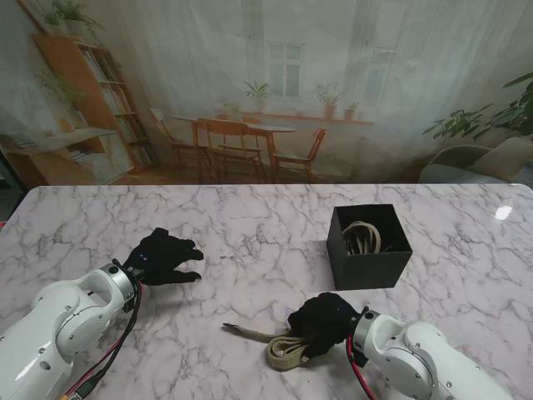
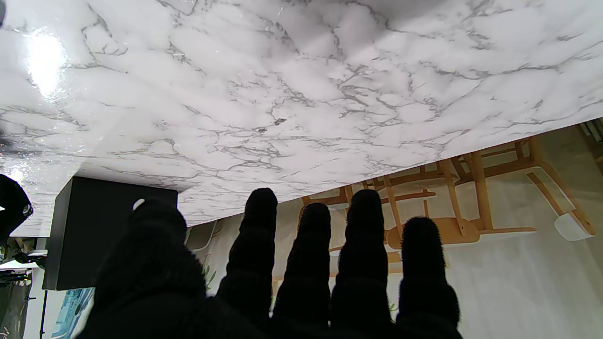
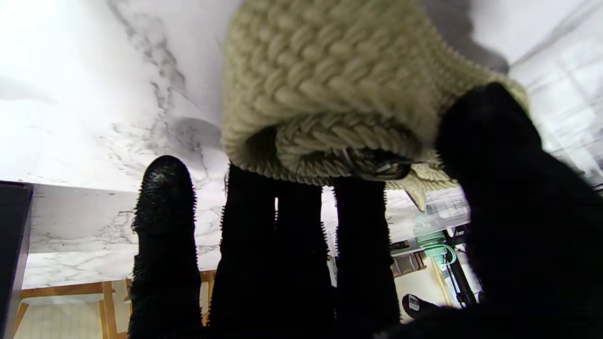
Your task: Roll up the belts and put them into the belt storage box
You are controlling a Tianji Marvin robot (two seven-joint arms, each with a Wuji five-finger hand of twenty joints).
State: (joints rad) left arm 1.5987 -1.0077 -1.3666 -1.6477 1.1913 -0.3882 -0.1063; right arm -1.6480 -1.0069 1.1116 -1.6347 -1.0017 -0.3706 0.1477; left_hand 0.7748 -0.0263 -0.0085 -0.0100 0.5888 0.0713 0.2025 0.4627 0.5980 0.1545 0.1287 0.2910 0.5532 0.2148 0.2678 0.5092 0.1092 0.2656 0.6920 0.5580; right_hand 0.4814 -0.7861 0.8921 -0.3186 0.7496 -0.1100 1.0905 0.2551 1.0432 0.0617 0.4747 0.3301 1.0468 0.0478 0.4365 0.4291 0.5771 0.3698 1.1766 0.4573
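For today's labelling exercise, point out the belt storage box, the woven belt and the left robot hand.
belt storage box (image 1: pixel 371 269), stand view, front wall.
woven belt (image 1: pixel 283 352), stand view, coiled part.
left robot hand (image 1: pixel 164 257), stand view, back of hand.

Stand view overhead; wrist views close, inverted, sharing table (image 1: pixel 250 242).

Right robot hand (image 3: pixel 330 263) in a black glove, closed around a coiled, cream woven belt (image 3: pixel 330 89). Fingers (image 3: pixel 165 226) pressed against the roll's near edge, thumb against its side. Belt lying on the white marble counter (image 3: pixel 94 117). Dark box corner (image 3: pixel 12 245) at the frame's edge.
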